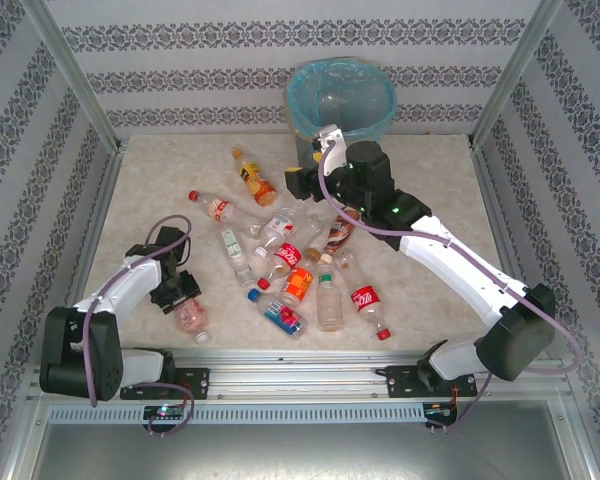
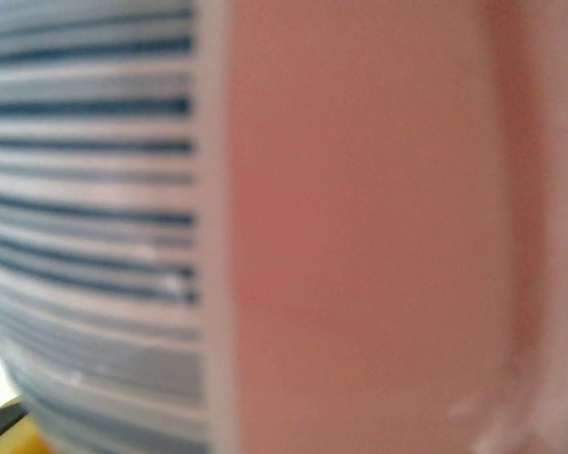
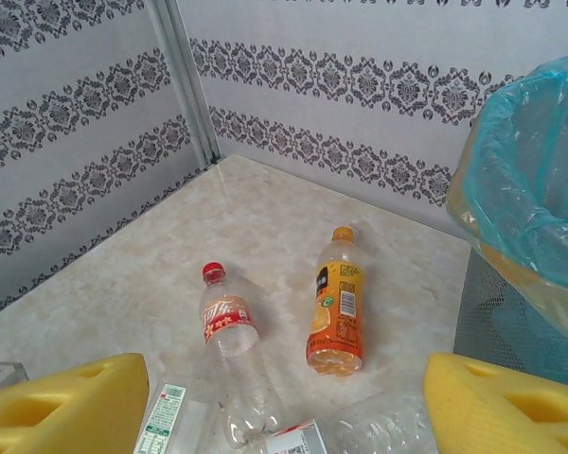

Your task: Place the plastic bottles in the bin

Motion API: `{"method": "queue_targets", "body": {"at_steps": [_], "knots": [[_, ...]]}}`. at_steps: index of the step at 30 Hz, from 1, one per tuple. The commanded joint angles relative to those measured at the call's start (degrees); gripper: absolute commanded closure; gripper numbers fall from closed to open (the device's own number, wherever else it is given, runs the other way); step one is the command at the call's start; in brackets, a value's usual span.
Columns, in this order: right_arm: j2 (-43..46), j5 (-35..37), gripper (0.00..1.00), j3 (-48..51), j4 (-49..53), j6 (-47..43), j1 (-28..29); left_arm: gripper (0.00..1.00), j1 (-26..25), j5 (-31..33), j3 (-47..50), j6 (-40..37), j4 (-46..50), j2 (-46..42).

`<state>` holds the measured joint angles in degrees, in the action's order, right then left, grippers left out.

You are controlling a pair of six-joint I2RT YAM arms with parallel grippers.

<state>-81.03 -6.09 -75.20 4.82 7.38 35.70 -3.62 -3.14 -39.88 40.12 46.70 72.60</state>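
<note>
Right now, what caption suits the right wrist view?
Open right gripper faces orange-labelled clear plastic bottle lying beside the blue-lined grey mesh bin.

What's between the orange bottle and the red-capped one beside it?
Nothing: the right wrist view shows bare table between the orange bottle and the red-capped bottle.

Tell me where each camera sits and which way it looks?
Top external: above and behind the arms, looking down on table, bottles, bin; left arm and right arm show.
Left wrist: pressed against the pink bottle, blurred.
Right wrist: at right tool, facing the far-left corner; its yellow fingers show.
Shared: top and right wrist see orange bottle, bin.
</note>
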Motion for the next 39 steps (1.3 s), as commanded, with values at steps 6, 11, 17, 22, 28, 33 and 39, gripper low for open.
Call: {"method": "queue_targets", "body": {"at_steps": [6, 11, 17, 22, 28, 33, 39], "knots": [[0.9, -0.9, 0.24, -1.4, -0.6, 0.4, -0.5, 0.54, 0.6, 13.0, -11.8, -4.5, 1.5, -10.7], [2.1, -1.3, 0.24, -0.6, -0.7, 1.2, -0.4, 0.54, 0.6, 13.5, -20.6, -11.3, -3.4, -13.8], [5.2, -0.4, 0.24, 1.1, -0.4, 1.2, -0.4, 0.60, -0.8, 4.2, -29.1, -17.6, -12.8, -12.5], [8.4, 0.4, 0.24, 1.5, 0.7, 0.0, -0.6, 0.63, -7.5, 1.9, -35.4, -23.5, -18.6, -8.8], [13.3, 1.2, 0.25, 2.6, -0.4, -1.0, -1.4, 0.63, -18.7, -0.8, -39.7, -34.1, -25.9, -4.4], [17.5, 1.5, 0.25, 4.2, -1.8, -3.0, -1.7, 0.66, -22.9, -8.9, -40.0, -36.2, -32.7, -2.1], [22.4, -0.3, 0.25, 7.7, -6.1, -5.8, -1.8, 0.71, -27.1, -14.7, -39.8, -39.7, -35.7, 1.3]]}}
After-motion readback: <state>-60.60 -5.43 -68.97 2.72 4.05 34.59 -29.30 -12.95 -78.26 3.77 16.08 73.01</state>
